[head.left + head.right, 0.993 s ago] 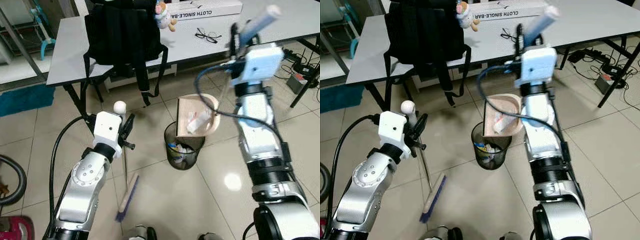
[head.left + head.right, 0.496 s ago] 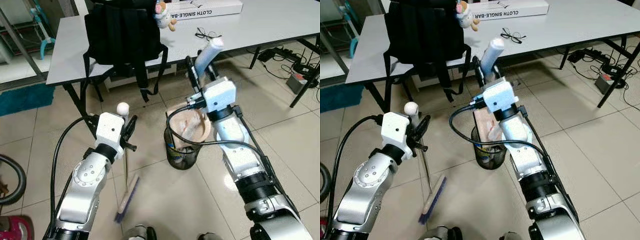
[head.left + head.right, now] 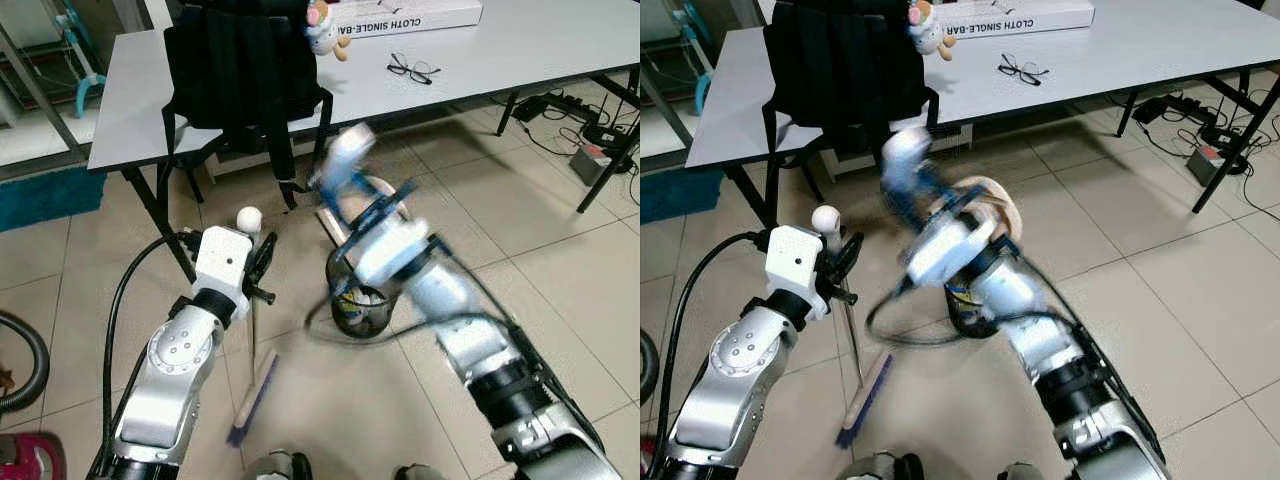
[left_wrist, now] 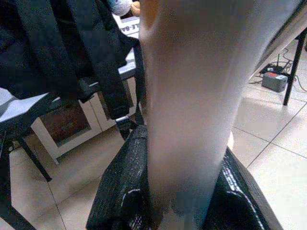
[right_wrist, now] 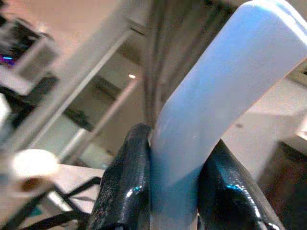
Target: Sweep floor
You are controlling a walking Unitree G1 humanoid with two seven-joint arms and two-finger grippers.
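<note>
My left gripper (image 3: 259, 264) is shut on the thin broom handle (image 4: 187, 96), just below its white knob (image 3: 248, 217). The broom head (image 3: 256, 394) rests on the tiles by my feet. My right gripper (image 5: 175, 191) is shut on the light blue dustpan handle (image 5: 206, 110). That arm is blurred by motion. The beige dustpan (image 3: 368, 197) hangs tilted above the black mesh bin (image 3: 352, 305), which holds some rubbish. Both black fingers (image 5: 125, 182) press against the blue handle in the right wrist view.
A grey table (image 3: 130, 110) stands ahead with a black backpack (image 3: 240, 60), glasses (image 3: 410, 69), a white box (image 3: 400, 14) and a small plush toy (image 3: 322, 22). Cables and a power box (image 3: 592, 160) lie far right. A vacuum hose (image 3: 25, 370) and blue rug (image 3: 50, 195) are at left.
My right arm has swung down and to the left with the dustpan, which now hangs tilted over the bin. The left arm and broom have stayed put.
</note>
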